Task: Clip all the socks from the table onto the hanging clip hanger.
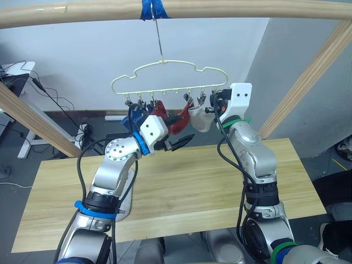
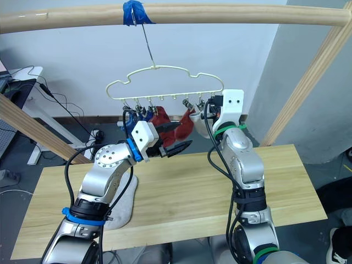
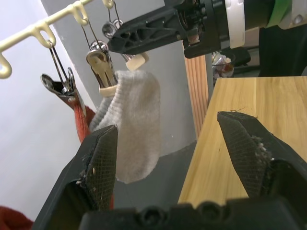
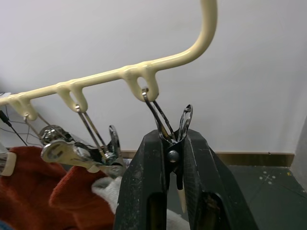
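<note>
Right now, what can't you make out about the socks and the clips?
- Blue socks: head views, left gripper and arm cover them, count unclear.
- Last sock on the table: left arm hides most.
- Clip squeezed by right gripper: its mouth hidden behind the fingers.

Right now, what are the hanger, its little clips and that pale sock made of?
The pale-yellow cloud-shaped hanger looks like smooth coated wire or plastic, evenly glossy. The small shiny clips look like metal, since they glint silver. The light grey sock is soft fuzzy knit fabric.
</note>
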Tool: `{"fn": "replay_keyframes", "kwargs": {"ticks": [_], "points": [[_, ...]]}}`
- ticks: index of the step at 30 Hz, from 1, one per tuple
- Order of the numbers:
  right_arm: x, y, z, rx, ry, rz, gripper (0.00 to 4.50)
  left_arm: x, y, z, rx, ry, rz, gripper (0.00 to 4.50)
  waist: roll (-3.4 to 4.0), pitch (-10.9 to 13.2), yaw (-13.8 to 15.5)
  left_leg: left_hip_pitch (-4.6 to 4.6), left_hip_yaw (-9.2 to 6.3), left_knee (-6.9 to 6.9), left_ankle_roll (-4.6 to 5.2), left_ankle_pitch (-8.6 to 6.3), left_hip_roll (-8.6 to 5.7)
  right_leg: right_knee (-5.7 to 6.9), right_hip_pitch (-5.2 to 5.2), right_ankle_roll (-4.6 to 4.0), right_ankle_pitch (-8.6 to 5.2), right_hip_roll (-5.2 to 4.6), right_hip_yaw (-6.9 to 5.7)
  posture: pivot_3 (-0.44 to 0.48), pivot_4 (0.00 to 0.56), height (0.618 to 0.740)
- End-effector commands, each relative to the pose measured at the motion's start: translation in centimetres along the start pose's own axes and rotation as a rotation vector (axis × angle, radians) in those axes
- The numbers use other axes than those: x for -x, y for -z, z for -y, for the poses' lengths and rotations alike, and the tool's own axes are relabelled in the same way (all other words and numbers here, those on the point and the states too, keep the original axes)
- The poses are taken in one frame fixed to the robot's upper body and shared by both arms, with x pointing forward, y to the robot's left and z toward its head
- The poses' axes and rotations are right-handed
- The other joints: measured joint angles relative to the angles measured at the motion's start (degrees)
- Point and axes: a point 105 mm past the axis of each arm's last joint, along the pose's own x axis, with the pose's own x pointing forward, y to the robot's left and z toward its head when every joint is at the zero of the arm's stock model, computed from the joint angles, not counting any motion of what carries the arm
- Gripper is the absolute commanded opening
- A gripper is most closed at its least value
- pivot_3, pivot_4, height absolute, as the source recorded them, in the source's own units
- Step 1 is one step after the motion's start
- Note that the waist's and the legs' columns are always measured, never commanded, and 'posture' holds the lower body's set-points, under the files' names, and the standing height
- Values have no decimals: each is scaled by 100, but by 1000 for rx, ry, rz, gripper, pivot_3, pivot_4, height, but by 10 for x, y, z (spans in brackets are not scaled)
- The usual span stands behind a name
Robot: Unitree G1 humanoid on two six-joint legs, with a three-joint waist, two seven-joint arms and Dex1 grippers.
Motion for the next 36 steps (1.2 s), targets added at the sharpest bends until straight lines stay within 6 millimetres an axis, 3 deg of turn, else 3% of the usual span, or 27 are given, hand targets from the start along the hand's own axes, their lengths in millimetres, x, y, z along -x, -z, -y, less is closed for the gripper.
{"fn": "replay_keyframes", "kwargs": {"ticks": [1, 11, 12, 17, 36], "points": [[1, -21, -6, 5, -30, 79, 122, 3, -2, 1, -21, -2, 9, 3692, 0, 0, 0, 0, 0, 0, 0, 0, 0, 0, 0, 0, 0, 0, 0, -222, 199, 730], [1, -19, -5, 5, -27, 76, 122, 7, 1, 2, -14, -12, 1, 3692, 0, 0, 2, 0, 0, 1, 0, 0, 0, 0, 0, 0, 0, 0, 0, -215, 198, 730], [1, -19, -4, 6, -24, 74, 848, 7, 0, 2, -14, -12, 2, 3692, 0, 0, 2, 0, 0, 0, 0, 0, 0, 0, 0, 0, 0, 0, 0, -215, 198, 730], [0, -16, -5, 40, -29, 57, 2464, 5, -1, 2, -15, -11, 8, 3692, 0, 0, 2, 0, 0, 1, 0, 0, 0, 0, 0, 0, 0, 0, 0, -218, 198, 730], [-3, -17, -9, 20, -19, 56, 2464, 5, -2, 1, -22, -7, 10, 3692, 0, -2, 1, 0, 0, 1, 0, 0, 0, 1, 0, 0, 0, 0, 0, -216, 192, 730]]}}
